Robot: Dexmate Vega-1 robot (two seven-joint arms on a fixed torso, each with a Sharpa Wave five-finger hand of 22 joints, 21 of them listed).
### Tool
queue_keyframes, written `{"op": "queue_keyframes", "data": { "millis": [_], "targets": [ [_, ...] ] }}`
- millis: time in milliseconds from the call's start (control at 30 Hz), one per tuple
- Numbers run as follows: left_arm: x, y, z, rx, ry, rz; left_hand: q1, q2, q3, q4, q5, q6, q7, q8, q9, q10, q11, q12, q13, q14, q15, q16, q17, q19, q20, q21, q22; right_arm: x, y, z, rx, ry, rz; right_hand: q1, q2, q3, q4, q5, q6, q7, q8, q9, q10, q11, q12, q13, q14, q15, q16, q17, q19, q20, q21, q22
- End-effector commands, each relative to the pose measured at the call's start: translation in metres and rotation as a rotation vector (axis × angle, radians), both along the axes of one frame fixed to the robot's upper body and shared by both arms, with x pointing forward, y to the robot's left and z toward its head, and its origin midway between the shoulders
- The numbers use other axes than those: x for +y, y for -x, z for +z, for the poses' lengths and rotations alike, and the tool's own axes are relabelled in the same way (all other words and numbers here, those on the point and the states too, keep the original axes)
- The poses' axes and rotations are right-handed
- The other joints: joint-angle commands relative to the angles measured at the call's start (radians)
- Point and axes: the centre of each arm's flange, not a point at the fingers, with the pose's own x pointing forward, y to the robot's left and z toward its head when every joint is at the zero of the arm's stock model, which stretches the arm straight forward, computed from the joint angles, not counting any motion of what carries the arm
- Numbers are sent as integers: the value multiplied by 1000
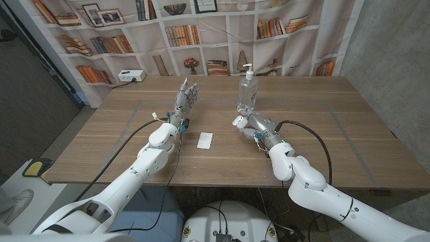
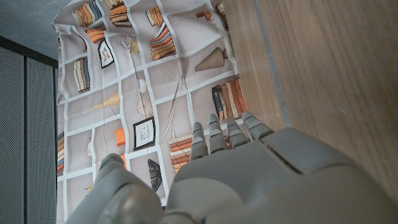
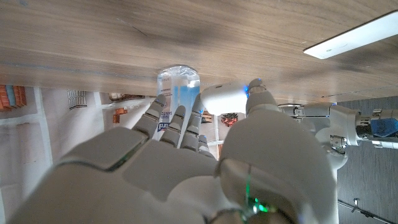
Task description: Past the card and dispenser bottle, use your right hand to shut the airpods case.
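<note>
right hand (image 1: 250, 126) is seen low on the wooden table (image 1: 349, 128), fingers curled around the white airpods case (image 1: 239, 122), thumb against it | case is placed just before the clear dispenser bottle (image 1: 247, 91), right of the white card (image 1: 205, 140) | left hand (image 1: 186, 101) is raised, fingers apart, nothing held

Wooden table (image 1: 134, 144), bookshelf-print backdrop (image 1: 222, 30), grey walls (image 1: 386, 40).

Wooden table (image 1: 322, 134) with card (image 1: 205, 140), dispenser bottle (image 1: 247, 91), airpods case (image 1: 239, 122).
</note>
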Motion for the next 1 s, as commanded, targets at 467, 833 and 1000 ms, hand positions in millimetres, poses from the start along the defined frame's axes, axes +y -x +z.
{"op": "queue_keyframes", "data": {
  "millis": [467,833,1000],
  "targets": [
    [-3,2,3,-10,0,-8,5,9,-7,0,8,-1,2,-4,2,21,-8,2,4,6,-4,-3,5,1,-8,4,2,-5,11,12,-61,-89,45,4,11,35,15,17,-32,4,3,2,118,-86,18,-5,35,-39,12,3,23,6,5,2],
    [-3,2,2,-14,-5,-11,6,11,-10,-1,8,9,3,1,2,48,-21,9,3,10,-22,-1,5,3,-11,4,2,-7,14,16,-77,-101,39,8,12,41,14,25,-19,0,3,2,123,-90,25,-5,44,-42,13,5,29,6,4,2],
    [-5,3,2,-17,-11,-16,6,11,-12,-1,8,27,7,7,2,50,-25,8,2,10,-21,-2,5,3,-11,4,2,-7,14,19,-84,-105,37,11,12,43,13,27,-14,1,3,2,126,-89,27,-8,46,-43,13,5,32,8,4,2]
  ]
}}
